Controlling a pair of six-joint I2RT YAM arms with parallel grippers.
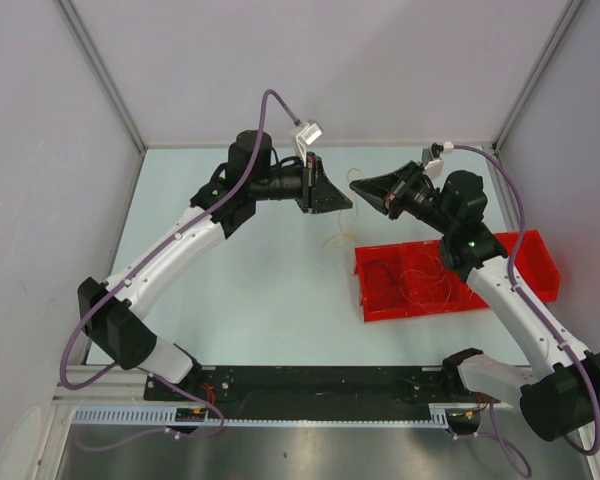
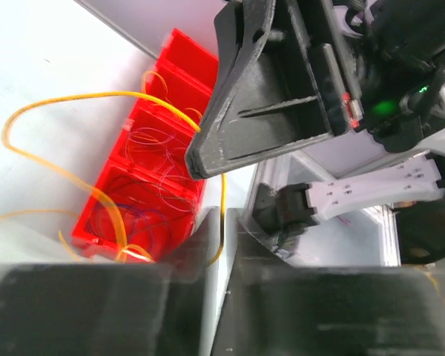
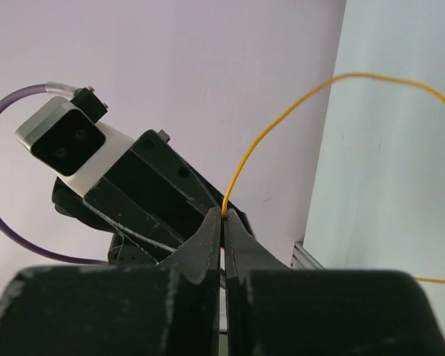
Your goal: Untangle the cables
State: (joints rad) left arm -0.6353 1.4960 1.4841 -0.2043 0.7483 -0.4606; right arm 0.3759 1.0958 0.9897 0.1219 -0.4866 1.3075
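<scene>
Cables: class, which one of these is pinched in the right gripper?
The yellow cable: it alone is clamped between the right gripper's closed fingertips and arcs up into the air. The thin loops in the red tray lie ungripped.

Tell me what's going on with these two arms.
Both arms are raised over the table, hands nose to nose, working one yellow cable. The right hand is shut on it, pinching it at the fingertips. The cable seems to loop on into the narrow slit of the left hand; whether that hand grips it is unclear. More thin cables lie tangled in the red tray under the right arm.
</scene>
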